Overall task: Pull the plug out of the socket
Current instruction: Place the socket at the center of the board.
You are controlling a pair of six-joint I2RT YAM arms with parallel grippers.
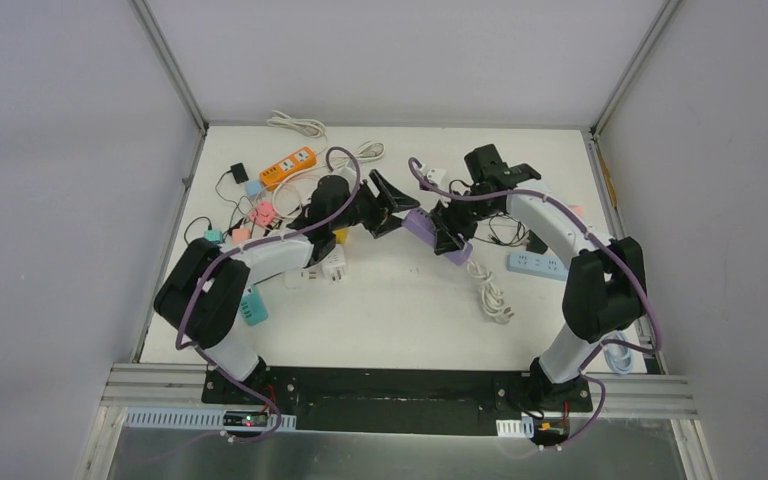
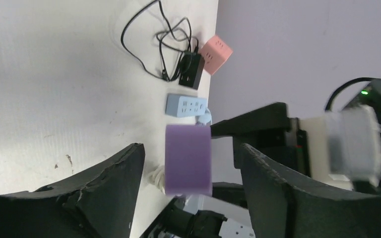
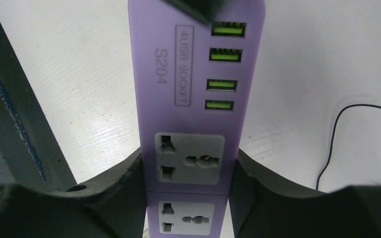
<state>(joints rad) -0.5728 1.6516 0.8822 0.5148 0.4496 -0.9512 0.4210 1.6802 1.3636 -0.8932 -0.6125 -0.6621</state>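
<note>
Right gripper clamps purple power strip over counter; visible sockets empty, so plug prob off already. Left gripper wide open astride strip end, holding nothing; plug not seen

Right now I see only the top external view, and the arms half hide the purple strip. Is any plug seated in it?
Observer: On the purple power strip, both sockets in the right wrist view are empty.
Operator: Who holds it?
Observer: The right gripper clamps its long sides.
Operator: And the left?
Observer: The left gripper is open, the strip's end between its fingers, untouched.
</note>
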